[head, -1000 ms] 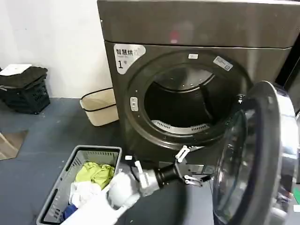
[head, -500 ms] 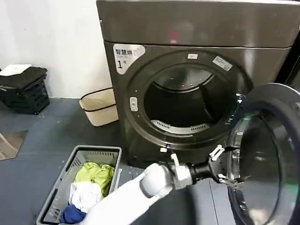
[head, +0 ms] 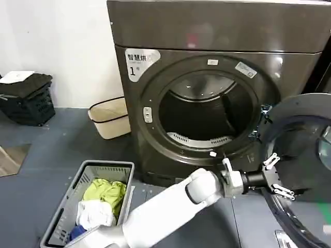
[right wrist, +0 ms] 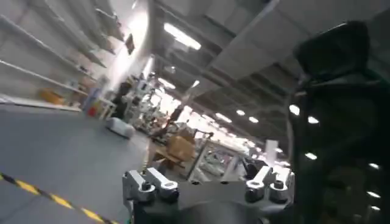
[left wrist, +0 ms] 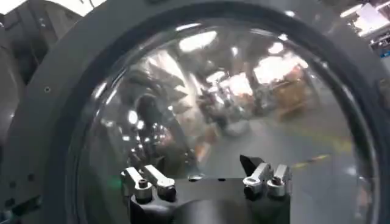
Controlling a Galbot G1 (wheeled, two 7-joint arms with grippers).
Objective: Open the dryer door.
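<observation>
One dryer door hangs swung wide to the robot's right of the drum opening in the head view, its dark inner face toward the camera. The left gripper sits against that inner face with its fingers spread, grasping nothing. The door looks rigid and fairly heavy, turning on its hinge, with smooth, likely slippery glass; the wide rim seems the safer place to push than the pane. The drum shows no laundry that I can make out. On the floor, a grey basket holds green, white and blue clothes; a beige bin stands by the wall, its contents hidden

From the left wrist, the released gripper hovers just before the domed glass inside the dark ring of the door

From the right wrist, the right gripper hangs unclenched and idle, facing a room with shelving
</observation>
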